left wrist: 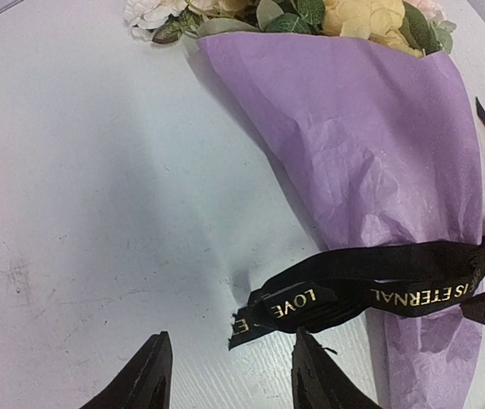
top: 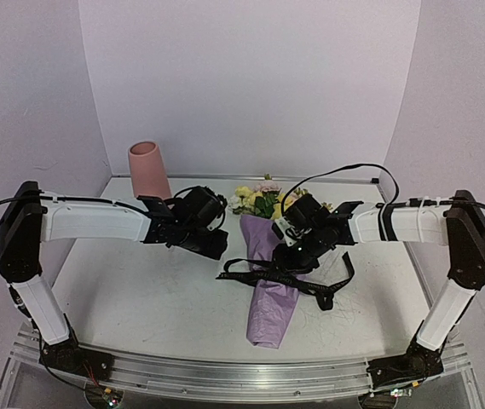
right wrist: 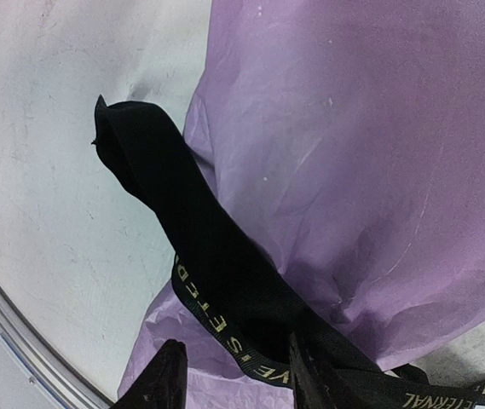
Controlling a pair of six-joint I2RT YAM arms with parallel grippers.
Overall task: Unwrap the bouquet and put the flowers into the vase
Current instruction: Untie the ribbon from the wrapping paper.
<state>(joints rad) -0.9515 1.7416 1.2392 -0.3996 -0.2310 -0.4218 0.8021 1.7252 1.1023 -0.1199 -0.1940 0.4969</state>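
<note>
**A:** Where's the bouquet (top: 268,311)?

**B:** Lying on the surface (top: 140,298) between the two arms, blooms toward the back wall. The lilac paper cone is closed and the black ribbon (left wrist: 378,290) is tied round it.

**A:** So nothing's unwrapped?

**B:** Not that I can see. The flowers (top: 255,198) sit in the paper. The vase (top: 148,166) stands at the back left, well apart, with no stems showing.

**A:** And the jaws?

**B:** Left jaws are released, hovering just beside a ribbon tail. Right jaws are parted astride the ribbon, not clamped. I'd say untying, unwrapping and filling the vase all remain.
</note>
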